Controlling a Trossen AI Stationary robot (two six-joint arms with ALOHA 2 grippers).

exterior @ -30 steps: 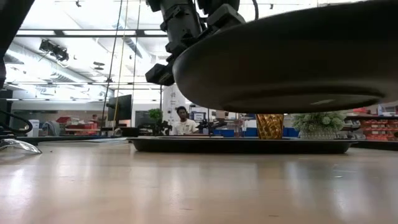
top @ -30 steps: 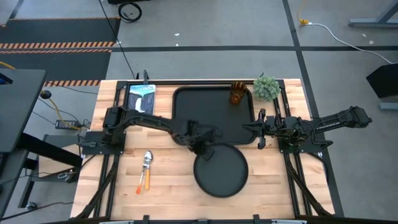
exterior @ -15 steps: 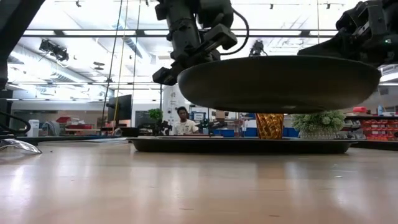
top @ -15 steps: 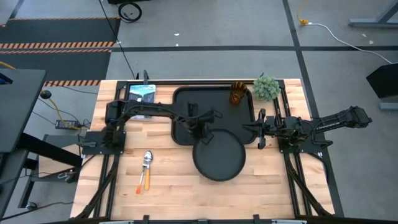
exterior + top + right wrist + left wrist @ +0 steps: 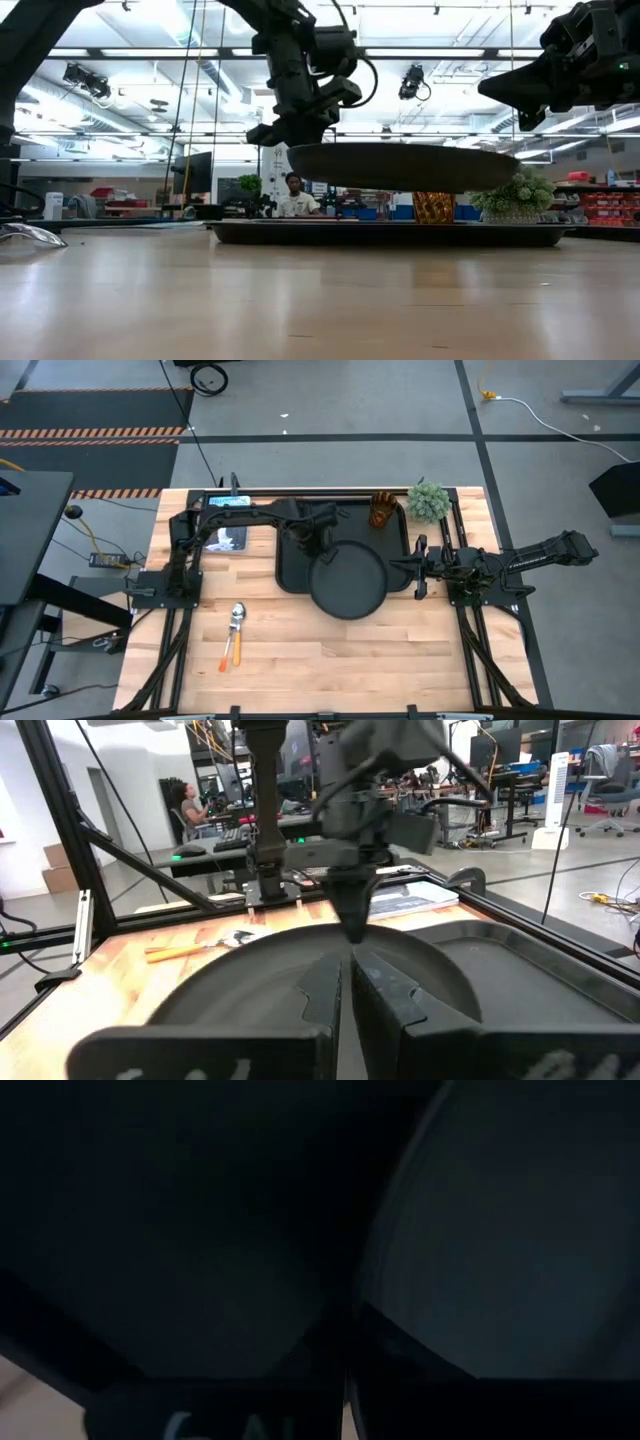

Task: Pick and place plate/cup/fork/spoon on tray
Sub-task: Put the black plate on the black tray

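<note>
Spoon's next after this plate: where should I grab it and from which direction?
Judging from the high view, grip the spoon across its slim orange handle, coming straight down from above. It lies flat on the table close beside the fork, bowl toward the tray; the handle is narrower than the round bowl. The fork's nearness may crowd the fingers.
</note>
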